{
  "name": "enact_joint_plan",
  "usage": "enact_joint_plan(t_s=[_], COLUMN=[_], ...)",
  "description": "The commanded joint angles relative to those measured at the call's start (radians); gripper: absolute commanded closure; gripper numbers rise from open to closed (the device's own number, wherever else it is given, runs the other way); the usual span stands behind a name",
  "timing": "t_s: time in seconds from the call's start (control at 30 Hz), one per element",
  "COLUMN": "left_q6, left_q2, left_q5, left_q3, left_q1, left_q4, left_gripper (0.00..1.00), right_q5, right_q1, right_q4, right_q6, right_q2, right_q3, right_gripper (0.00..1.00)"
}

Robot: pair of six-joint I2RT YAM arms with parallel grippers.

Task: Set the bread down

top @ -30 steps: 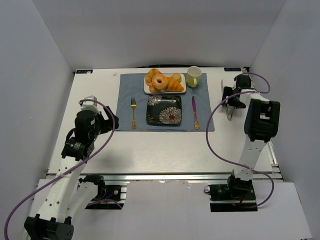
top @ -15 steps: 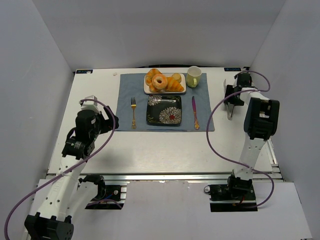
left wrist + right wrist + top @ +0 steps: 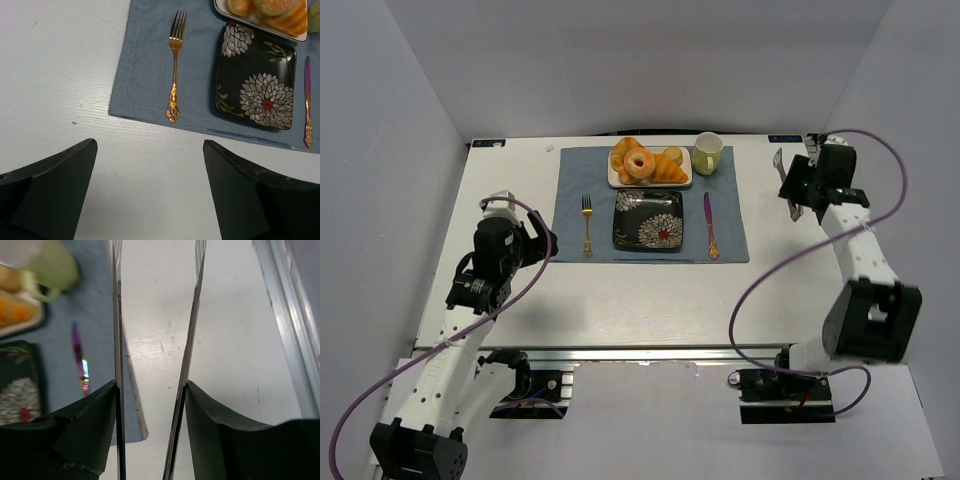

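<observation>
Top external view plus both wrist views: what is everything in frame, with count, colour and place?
table: 1, white, under everything
placemat: 1, blue, table centre
tray: 1, white, placemat's far edge
bread: several pieces, golden, on tray
plate: 1, black floral, placemat centre
fork: 1, gold, left of plate
knife: 1, purple, right of plate
cup: 1, pale green, right of tray
tongs: 1, silver, in right jaws
left gripper: black, jaws open
right gripper: black, gripping tongs

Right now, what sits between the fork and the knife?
The black flowered plate, bare, lies between fork and knife on the placemat; top view shows it.
</observation>
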Motion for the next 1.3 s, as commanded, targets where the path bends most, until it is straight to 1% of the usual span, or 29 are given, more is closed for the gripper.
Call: enact_joint_plan(t_s=[0.0,0.1,0.17,0.3,0.33,0.37,0.4,0.47,0.6,0.73,0.83,0.9,1.07,1.27], left_q6=[-0.049,-0.073,-0.066,-0.06,-0.074,-0.085,-0.095,-0.123,-0.142,-0.14,-0.14,-0.14,-0.128,-0.108], left_q2=[-0.003,-0.011,0.007,0.081,0.09,0.087,0.08,0.035,-0.042,-0.077,-0.088,-0.098,-0.105,-0.057], left_q5=[0.007,0.005,-0.024,-0.071,-0.065,-0.061,-0.056,-0.045,-0.067,-0.068,-0.062,-0.061,-0.071,-0.078], left_q3=[-0.004,-0.02,-0.003,0.123,0.134,0.137,0.123,0.094,0.03,-0.01,-0.023,-0.036,-0.043,-0.056], left_q1=[-0.006,-0.006,-0.006,-0.007,-0.009,-0.007,-0.007,-0.007,-0.009,-0.009,-0.009,-0.009,-0.009,-0.009], left_q4=[0.028,0.061,0.059,0.024,0.03,0.038,0.065,0.094,0.117,0.101,0.097,0.102,0.124,0.163], left_gripper=[0.02,0.02,0.02,0.02,0.02,0.02,0.02,0.02,0.02,0.02,0.02,0.02,0.02,0.02], right_q5=[-0.025,-0.071,-0.109,-0.206,-0.204,-0.195,-0.192,-0.206,-0.227,-0.231,-0.211,-0.171,-0.091,-0.045], right_q1=[0.009,0.009,0.009,0.061,0.122,0.164,0.234,0.296,0.422,0.48,0.532,0.567,0.594,0.594], right_q4=[-0.026,-0.106,-0.121,-0.13,-0.134,-0.135,-0.141,-0.153,-0.138,-0.077,-0.042,-0.02,-0.008,0.003], right_q6=[0.036,0.028,0.023,0.019,0.007,0.007,-0.01,-0.026,-0.055,-0.058,-0.076,-0.09,-0.133,-0.168], right_q2=[-0.141,-0.198,-0.229,-0.296,-0.301,-0.304,-0.298,-0.28,-0.22,-0.158,-0.073,0.004,0.191,0.346], right_q3=[-0.013,0.007,0.019,0.05,0.059,0.067,0.087,0.107,0.137,0.154,0.205,0.24,0.384,0.519], right_gripper=[0.4,0.4,0.4,0.42,0.44,0.45,0.45,0.44,0.44,0.44,0.44,0.44,0.44,0.44])
